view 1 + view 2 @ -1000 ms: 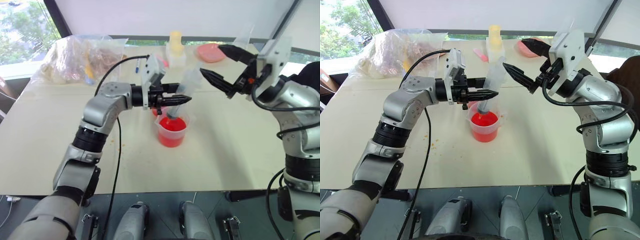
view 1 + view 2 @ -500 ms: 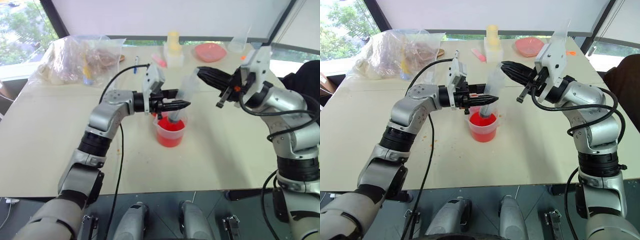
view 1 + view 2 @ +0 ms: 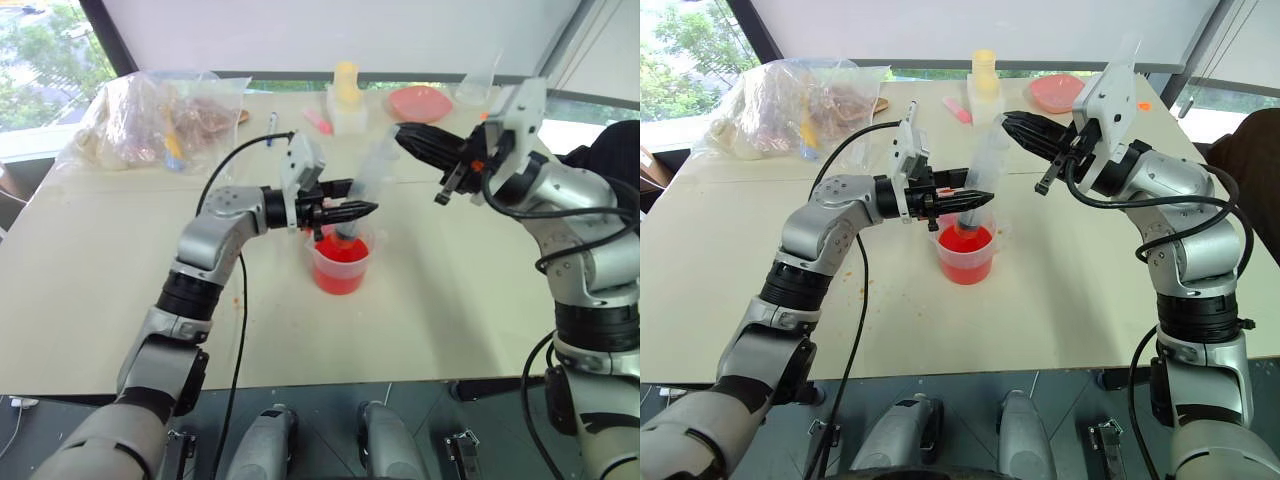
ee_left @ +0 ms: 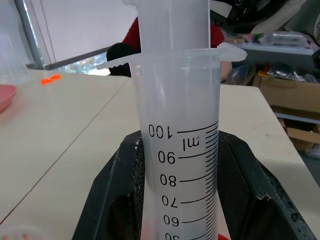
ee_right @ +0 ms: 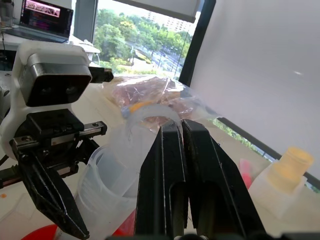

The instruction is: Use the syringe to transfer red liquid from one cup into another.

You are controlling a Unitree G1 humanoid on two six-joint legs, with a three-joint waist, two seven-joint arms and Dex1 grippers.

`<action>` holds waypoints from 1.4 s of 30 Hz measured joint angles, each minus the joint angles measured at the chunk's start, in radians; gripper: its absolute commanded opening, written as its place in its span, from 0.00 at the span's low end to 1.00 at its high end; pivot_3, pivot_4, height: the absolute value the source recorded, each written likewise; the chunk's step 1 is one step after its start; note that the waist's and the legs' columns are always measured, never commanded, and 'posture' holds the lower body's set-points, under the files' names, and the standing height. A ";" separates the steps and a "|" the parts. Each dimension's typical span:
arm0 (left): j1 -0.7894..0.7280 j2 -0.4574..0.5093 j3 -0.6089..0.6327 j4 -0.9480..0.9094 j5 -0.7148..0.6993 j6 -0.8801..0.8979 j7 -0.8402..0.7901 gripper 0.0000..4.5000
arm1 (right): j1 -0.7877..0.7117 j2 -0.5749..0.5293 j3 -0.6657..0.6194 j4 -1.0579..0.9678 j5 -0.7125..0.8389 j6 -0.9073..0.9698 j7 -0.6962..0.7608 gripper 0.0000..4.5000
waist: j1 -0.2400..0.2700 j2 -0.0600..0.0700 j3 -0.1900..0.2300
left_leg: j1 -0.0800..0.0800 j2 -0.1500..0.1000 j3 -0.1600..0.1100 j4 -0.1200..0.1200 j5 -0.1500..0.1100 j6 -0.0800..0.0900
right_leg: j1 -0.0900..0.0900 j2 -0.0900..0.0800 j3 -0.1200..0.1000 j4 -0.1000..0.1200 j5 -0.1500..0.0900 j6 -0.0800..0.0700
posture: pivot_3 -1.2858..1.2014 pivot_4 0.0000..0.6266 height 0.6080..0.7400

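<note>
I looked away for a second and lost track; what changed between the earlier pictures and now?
The right gripper snapped shut and now sits at the syringe's plunger top. The left gripper still clamps the barrel, tip in the beaker of red liquid.

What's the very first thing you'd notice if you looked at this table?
The bright red liquid in the clear beaker in the middle of the table jumps out first. Right above it, the left gripper holds a big clear syringe with its tip down in the beaker, while the right gripper, shut, is at the syringe's top end.
</note>
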 measured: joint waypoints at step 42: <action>-0.375 -0.025 0.185 0.689 0.129 -0.377 0.085 0.33 | 0.093 -0.042 -0.161 -0.049 0.083 -0.005 -0.122 1.00 | 0.001 -0.001 0.000 | -0.001 -0.002 0.003 0.001 0.000 0.001 | -0.001 0.001 -0.001 0.000 0.000 0.000 | 0.52 0.24 1.00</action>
